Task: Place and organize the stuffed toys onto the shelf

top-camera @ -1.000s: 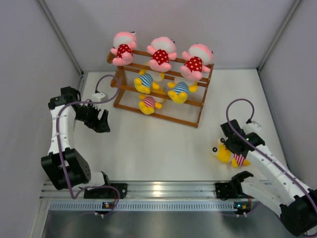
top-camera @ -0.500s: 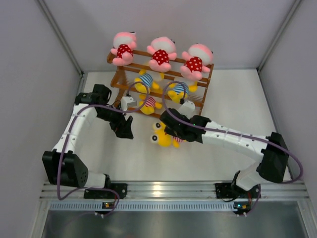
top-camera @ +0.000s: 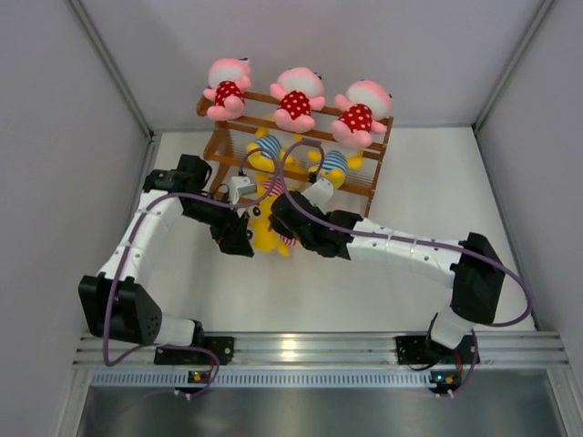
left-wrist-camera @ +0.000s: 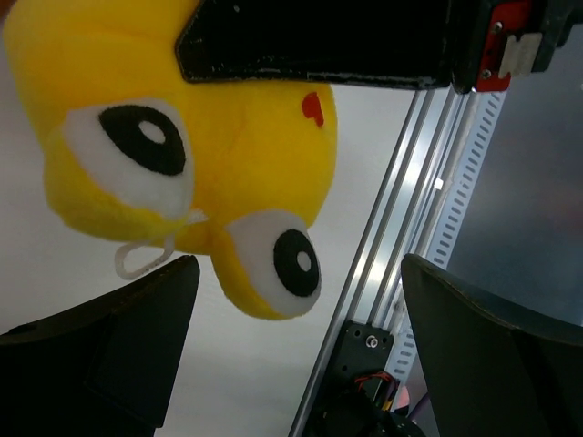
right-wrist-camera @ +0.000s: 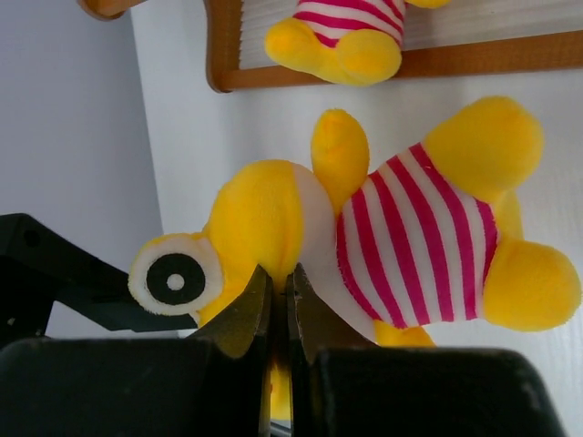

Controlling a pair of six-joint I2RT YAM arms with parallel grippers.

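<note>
Hanging just in front of the shelf's (top-camera: 383, 150) bottom tier, the yellow toy (top-camera: 267, 234) in the red-white striped outfit is arriving from the near right of the surface (top-camera: 410, 182), where it was lying a second ago. It is looking plump and soft, head pointing left, eyes bulging, close to its striped twin (right-wrist-camera: 342, 36) on the tier. Your right gripper (right-wrist-camera: 278, 282) is pinching its head, jaws nearly shut on plush. Your left gripper (left-wrist-camera: 296, 309) is closing in, jaws gaping either side of the head, gripping nothing. You are nearing placement of what seems the last loose toy.
</note>
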